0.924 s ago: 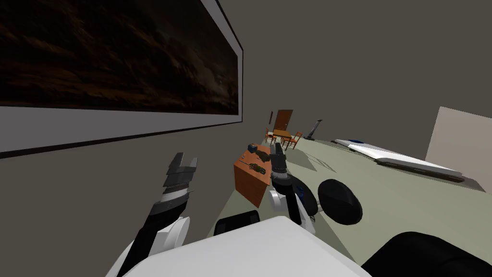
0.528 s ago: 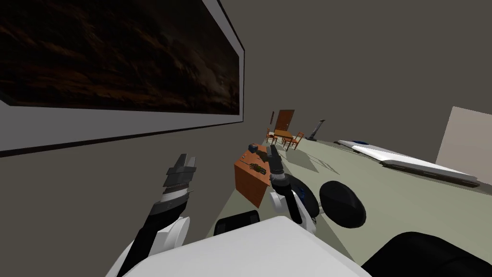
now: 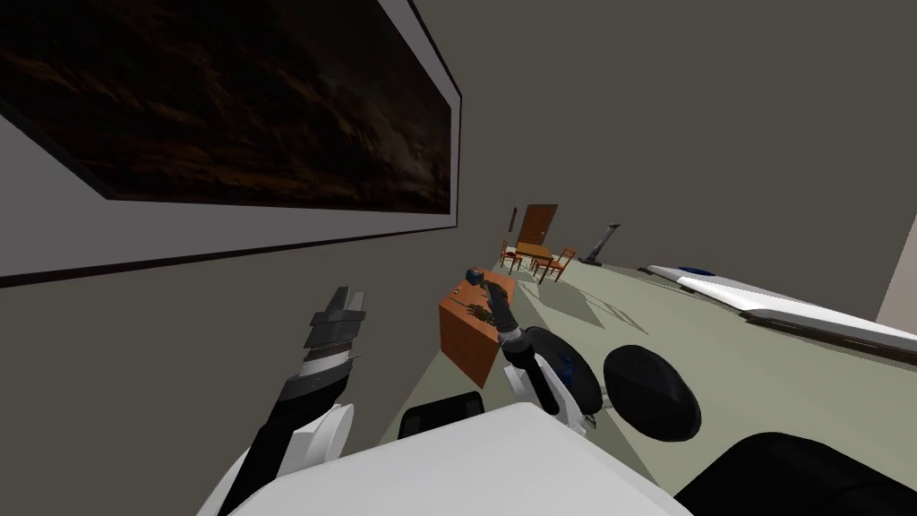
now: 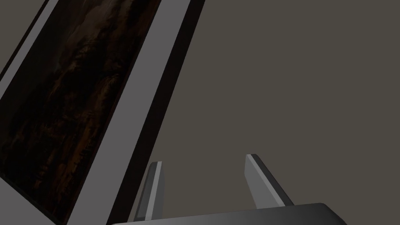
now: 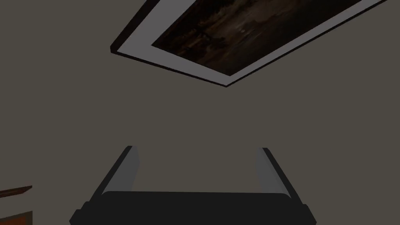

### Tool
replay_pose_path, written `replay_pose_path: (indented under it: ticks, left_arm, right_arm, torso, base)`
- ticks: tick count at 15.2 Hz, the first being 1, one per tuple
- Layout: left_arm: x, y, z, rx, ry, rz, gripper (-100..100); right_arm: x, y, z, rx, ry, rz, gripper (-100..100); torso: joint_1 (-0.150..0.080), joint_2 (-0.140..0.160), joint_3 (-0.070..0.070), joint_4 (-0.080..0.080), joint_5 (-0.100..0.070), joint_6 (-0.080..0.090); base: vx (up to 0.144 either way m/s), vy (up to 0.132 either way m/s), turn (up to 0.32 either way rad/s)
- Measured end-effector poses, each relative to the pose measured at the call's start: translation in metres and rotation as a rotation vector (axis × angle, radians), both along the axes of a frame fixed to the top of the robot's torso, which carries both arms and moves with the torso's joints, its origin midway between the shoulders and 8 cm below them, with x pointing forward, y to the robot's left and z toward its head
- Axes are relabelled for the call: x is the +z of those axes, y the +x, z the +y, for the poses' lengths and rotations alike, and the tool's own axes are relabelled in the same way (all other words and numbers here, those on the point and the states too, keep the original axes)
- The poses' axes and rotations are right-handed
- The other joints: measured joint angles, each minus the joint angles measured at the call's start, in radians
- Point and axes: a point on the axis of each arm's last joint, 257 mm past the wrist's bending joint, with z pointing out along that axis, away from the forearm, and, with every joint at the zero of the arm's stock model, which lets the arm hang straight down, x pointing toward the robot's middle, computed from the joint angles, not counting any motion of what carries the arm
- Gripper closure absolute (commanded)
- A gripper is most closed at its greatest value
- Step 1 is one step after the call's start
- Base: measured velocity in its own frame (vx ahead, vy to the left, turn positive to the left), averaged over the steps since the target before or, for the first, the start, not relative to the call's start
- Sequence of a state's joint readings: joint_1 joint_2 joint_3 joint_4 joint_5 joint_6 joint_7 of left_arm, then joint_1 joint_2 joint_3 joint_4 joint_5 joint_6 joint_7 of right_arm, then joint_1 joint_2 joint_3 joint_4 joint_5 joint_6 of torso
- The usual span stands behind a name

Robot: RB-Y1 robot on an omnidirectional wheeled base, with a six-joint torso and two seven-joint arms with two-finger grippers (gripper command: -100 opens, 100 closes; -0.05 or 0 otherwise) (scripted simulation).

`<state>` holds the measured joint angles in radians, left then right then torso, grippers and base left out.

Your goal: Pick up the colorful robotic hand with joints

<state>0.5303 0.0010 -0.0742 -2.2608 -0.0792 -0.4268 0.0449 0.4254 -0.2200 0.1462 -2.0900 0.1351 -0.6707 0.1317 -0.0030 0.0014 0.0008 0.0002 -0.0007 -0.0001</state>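
A small dark jointed object with yellowish bits, the robotic hand point(image 3: 479, 313), lies on top of a low orange-brown cabinet point(image 3: 467, 339) against the wall. A small blue box point(image 3: 474, 275) stands at the cabinet's far end. My right gripper point(image 3: 490, 290) reaches out toward the cabinet, still short of it. In the right wrist view this gripper point(image 5: 197, 148) is open and empty, facing the wall, with a corner of the large framed picture above. My left gripper point(image 3: 347, 296) is raised near the wall; in its wrist view it point(image 4: 203, 159) is open and empty.
A large dark framed picture point(image 3: 224, 116) hangs on the wall beside the cabinet. Far down the room stand a wooden table with chairs point(image 3: 535, 253), a brown door point(image 3: 540, 222) and a dark upright device point(image 3: 607, 244). A long white flat piece point(image 3: 779, 300) lies to the right.
My right arm has stretched forward and toward the wall, carrying its gripper across in front of the cabinet. The head view has shifted slightly. The left arm has stayed put.
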Motion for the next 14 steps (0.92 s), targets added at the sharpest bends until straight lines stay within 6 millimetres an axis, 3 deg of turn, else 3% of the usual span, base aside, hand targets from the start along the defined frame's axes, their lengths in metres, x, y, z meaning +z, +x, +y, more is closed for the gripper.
replay_pose_path:
  ticks: [6, 14]
  left_arm:
    - [0.0, 0.0, 0.0, 0.0, 0.0, 0.0, 0]
    - [0.0, 0.0, 0.0, 0.0, 0.0, 0.0, 0]
  right_arm:
    - [-0.052, 0.005, 0.021, 0.103, -0.091, 0.102, -100]
    - [-0.123, 0.003, 0.032, 0.2, -0.186, 0.233, -100]
  torso:
    - [0.001, 0.0, 0.0, 0.0, 0.0, 0.0]
    - [0.0, -0.001, 0.0, 0.0, 0.0, 0.0]
  base:
    - [-0.021, -0.029, 0.095]
    - [-0.019, -0.024, 0.095]
